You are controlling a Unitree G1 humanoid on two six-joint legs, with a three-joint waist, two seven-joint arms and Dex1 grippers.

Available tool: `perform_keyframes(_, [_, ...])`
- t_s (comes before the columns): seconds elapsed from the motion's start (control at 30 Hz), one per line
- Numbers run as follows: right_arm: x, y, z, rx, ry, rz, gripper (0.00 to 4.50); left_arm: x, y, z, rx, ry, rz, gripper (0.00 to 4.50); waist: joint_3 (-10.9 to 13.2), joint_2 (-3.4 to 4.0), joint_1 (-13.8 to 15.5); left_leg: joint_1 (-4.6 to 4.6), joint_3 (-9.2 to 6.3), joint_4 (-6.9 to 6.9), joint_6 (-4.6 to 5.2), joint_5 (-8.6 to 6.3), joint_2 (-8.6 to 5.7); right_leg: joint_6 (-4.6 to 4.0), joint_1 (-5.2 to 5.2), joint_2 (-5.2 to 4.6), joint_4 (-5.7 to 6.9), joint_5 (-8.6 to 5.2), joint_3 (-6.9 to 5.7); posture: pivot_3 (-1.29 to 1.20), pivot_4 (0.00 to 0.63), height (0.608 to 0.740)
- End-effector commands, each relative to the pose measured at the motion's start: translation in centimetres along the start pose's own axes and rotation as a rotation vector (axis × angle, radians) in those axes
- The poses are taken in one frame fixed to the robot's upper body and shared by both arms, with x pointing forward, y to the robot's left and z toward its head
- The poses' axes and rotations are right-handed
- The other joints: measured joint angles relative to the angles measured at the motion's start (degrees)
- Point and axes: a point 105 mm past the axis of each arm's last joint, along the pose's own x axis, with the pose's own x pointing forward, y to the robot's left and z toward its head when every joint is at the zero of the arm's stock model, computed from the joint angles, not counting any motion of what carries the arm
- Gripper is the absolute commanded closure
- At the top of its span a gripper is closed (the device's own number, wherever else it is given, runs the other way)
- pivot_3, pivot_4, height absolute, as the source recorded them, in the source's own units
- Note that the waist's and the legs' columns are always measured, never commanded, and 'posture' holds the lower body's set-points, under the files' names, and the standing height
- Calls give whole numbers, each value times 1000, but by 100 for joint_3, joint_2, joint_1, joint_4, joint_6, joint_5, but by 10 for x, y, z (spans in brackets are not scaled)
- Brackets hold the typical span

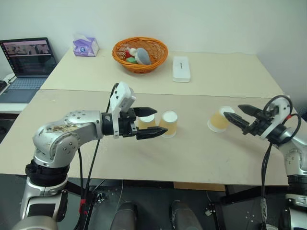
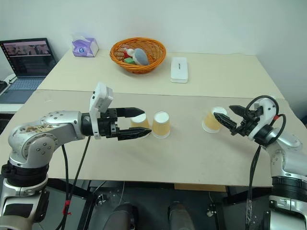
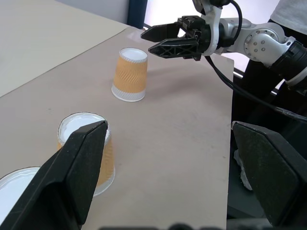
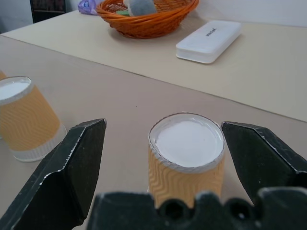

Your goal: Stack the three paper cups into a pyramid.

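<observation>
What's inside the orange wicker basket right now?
The orange wicker basket holds a grey rounded item with red and green pieces beside it; whatever lies beneath them is covered.

Looked like an office or lab room set up for robot trials. Two plain beige tables [image 1: 230,76] pushed together against a bare white wall [image 1: 216,24]. Open laptop [image 1: 26,60] on a side desk, tissue box [image 1: 86,46], orange wicker basket [image 1: 140,54] of odds and ends, white case [image 1: 181,68]. Cables hung loose below the table edge.
</observation>
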Motion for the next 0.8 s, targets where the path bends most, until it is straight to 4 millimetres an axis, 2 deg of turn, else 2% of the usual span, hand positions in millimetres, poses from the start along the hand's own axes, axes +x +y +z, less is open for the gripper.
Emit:
perform_keyframes(0.03, [-1,-6,8,-41,-29,-15,0,-5,-7,6,35,-8,-16,83,0,0,5,0,0,0,0,0,0,0,0,-1,0,0,0,0,150,675])
perform_keyframes(0.2, [1,-9,6,-25,-31,-16,0,-5,-8,6,33,-8,-9,83,0,0,10,-1,1,0,0,0,-1,0,0,-1,-1,0,0,0,150,675])
perform_keyframes(0.53, [18,-6,-4,-13,-15,11,0,-10,-8,6,21,-8,20,83,1,1,2,-1,1,0,0,0,0,0,0,-1,0,0,0,0,150,675])
perform_keyframes(0.8, [28,-7,-5,-5,-15,20,0,-25,-7,1,-3,0,65,83,1,0,-2,-1,1,0,0,0,0,0,-1,-1,-1,0,1,0,150,675])
